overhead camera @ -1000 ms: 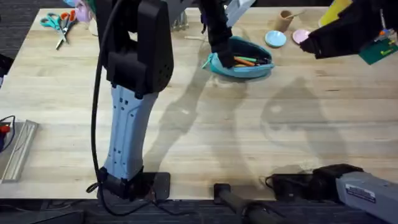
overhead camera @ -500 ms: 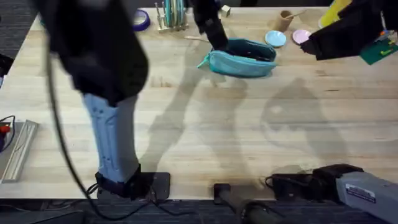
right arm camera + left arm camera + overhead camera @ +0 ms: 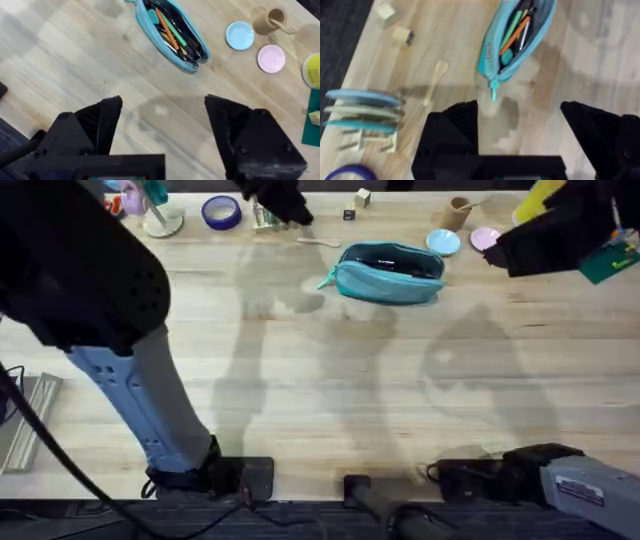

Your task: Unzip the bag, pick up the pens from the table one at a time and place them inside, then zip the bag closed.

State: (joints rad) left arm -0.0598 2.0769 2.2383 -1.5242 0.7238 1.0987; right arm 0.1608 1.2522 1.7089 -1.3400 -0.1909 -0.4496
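Observation:
The teal bag [image 3: 390, 273] lies on the table [image 3: 330, 380] at the back centre with its zipper open. In the left wrist view the bag [image 3: 492, 52] holds an orange pen [image 3: 516, 35] among other pens. In the right wrist view the bag [image 3: 150, 22] also shows the orange pen [image 3: 167, 27] inside it. My left gripper [image 3: 275, 200] [image 3: 520, 130] hovers up and to the left of the bag, open, holding nothing. My right gripper [image 3: 545, 235] [image 3: 165, 125] hangs high to the right of the bag, open with nothing between its fingers.
A light-blue dish [image 3: 443, 242], a pink dish [image 3: 484, 237] and a wooden cup [image 3: 458, 212] stand just right of the bag. A wooden rack [image 3: 362, 107], a wooden spoon [image 3: 434, 82], small blocks [image 3: 402, 35] and a purple tape roll [image 3: 221, 212] sit to its left.
My left gripper has let go of the bag's left end and pulled away to the back left. The bag has settled on the table. The right arm has not moved.

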